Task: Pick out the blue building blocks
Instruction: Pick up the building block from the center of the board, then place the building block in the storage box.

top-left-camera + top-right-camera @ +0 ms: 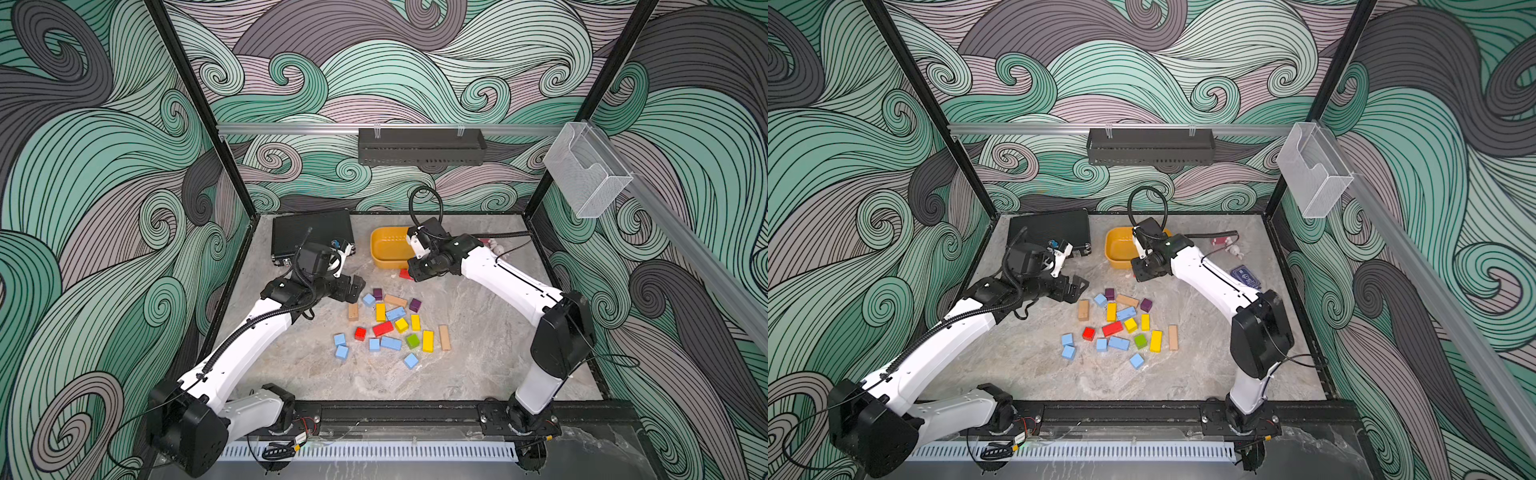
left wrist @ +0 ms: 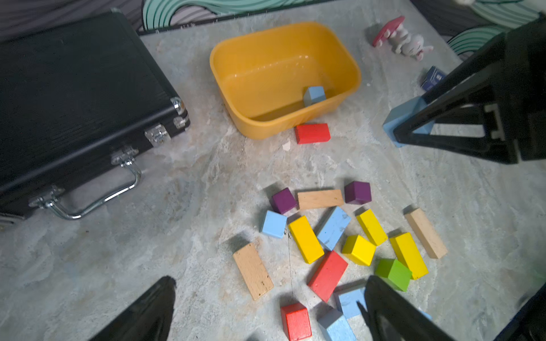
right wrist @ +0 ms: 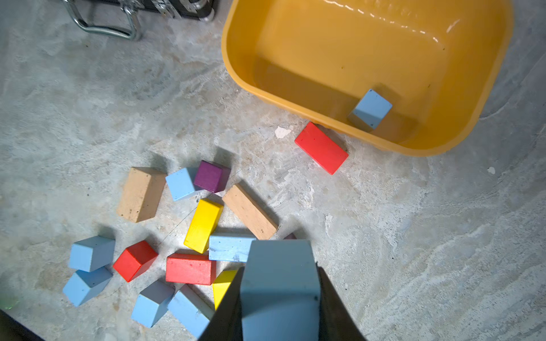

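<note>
- Light-blue wooden block (image 3: 279, 295) is pinched in the right claw (image 3: 280, 267), just short of the near rim of the yellow plastic tub (image 2: 266, 130), which lies straight ahead.
- Left claw (image 1: 355, 289), spread, hovers beside loose blue blocks (image 1: 390, 343) on the surface (image 1: 478, 374).

Blue building blocks (image 1: 1118, 343) lay scattered among red, yellow, purple, green and tan blocks (image 1: 1112, 328) on the marbled table (image 1: 1204, 365). The left gripper (image 1: 1079, 289) hung spread wide beside the pile. The right gripper (image 1: 1139, 274) hovered at the yellow tub (image 1: 1115, 259), seemingly closed.
</note>
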Robot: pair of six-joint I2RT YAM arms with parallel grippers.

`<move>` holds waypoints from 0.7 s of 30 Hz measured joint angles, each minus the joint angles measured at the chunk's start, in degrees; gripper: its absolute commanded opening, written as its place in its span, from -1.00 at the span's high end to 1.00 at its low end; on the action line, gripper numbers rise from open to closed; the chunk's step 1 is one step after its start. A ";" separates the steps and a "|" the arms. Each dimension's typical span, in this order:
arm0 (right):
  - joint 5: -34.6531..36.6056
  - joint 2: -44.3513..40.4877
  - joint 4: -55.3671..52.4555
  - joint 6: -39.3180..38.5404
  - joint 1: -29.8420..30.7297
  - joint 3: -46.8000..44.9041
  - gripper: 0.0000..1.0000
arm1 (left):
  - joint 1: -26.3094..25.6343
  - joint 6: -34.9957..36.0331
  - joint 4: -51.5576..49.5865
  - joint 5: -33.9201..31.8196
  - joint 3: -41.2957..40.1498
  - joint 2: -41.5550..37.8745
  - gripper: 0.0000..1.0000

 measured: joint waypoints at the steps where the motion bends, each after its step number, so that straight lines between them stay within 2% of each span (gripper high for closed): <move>1: -0.02 -0.09 -0.22 -0.02 0.00 0.79 1.00 | 0.00 0.09 0.04 0.00 0.70 -0.11 -0.97; 10: 0.13 1.90 -2.45 -0.17 -0.55 9.62 1.00 | 0.00 0.20 0.42 0.02 2.58 0.79 -0.97; 21: 0.66 14.05 -5.38 -1.29 -3.93 20.09 1.00 | 0.09 0.20 1.64 0.04 5.31 9.16 -0.97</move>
